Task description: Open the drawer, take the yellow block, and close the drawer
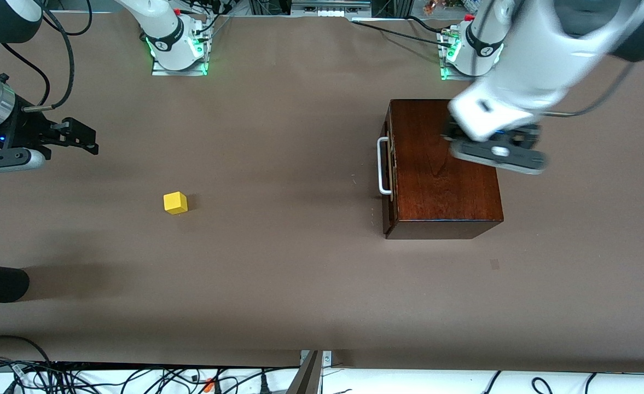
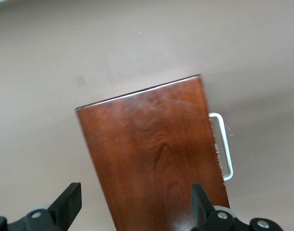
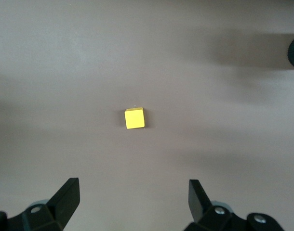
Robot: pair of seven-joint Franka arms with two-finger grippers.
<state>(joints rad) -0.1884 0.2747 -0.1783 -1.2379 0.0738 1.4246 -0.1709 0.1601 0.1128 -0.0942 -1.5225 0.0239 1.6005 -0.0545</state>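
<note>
The drawer [image 1: 388, 167] sits shut in the reddish-brown wooden box [image 1: 445, 164] toward the left arm's end of the table [image 1: 300, 273], its white bar handle [image 1: 382, 166] facing the right arm's end; the yellow block [image 1: 175, 202] lies out on the bare table toward the right arm's end, well apart from the box and a little nearer the front camera than the handle; so, by my reading, the block is already out and the drawer closed, and what remains is to finish cleanly.

The left gripper [image 2: 137, 202] hangs over the box top, jaws wide apart and holding nothing; the right gripper [image 3: 132, 197] hovers over the table's edge at the right arm's end, jaws likewise spread and empty, the block in its wrist view.

To do this step well: check that the drawer front sits flush with the box; if any gap shows, press squarely on the handle's middle, not a corner, lest the box skid; move the left arm sideways from high above the lid to its own end; leave the block untouched.
</note>
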